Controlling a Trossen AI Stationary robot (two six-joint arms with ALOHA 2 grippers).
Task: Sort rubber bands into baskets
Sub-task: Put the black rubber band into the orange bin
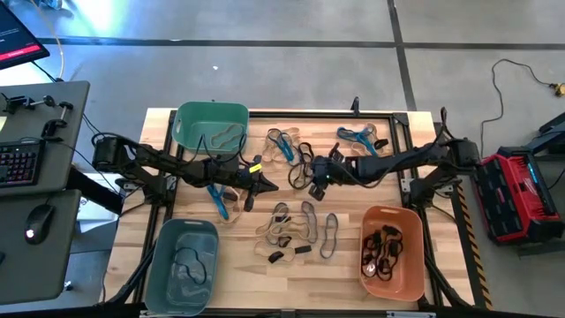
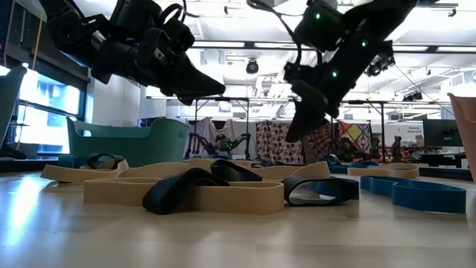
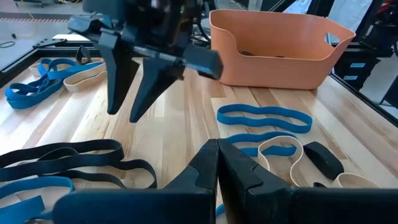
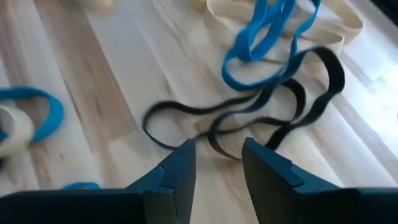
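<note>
Rubber bands lie flat on the wooden table: a tan, blue and black heap (image 1: 290, 150) at the far middle, blue ones (image 1: 357, 137) to its right, tan and black ones (image 1: 296, 230) nearer. My right gripper (image 4: 216, 152) hangs open, tilted down, above long black bands (image 4: 280, 93) at the heap's near edge, touching none. My left gripper (image 1: 272, 186) is shut and hovers just left of it, holding nothing. The teal-green basket (image 1: 212, 124) stands far left, the grey-blue one (image 1: 181, 265) near left and the orange one (image 1: 393, 252) near right.
The orange basket holds black bands (image 1: 381, 252), and a thin loop lies in the grey-blue one. A blue band (image 1: 216, 201) lies under my left arm. The two grippers stand close together over the table's middle. A black frame rail (image 1: 406, 141) edges the table.
</note>
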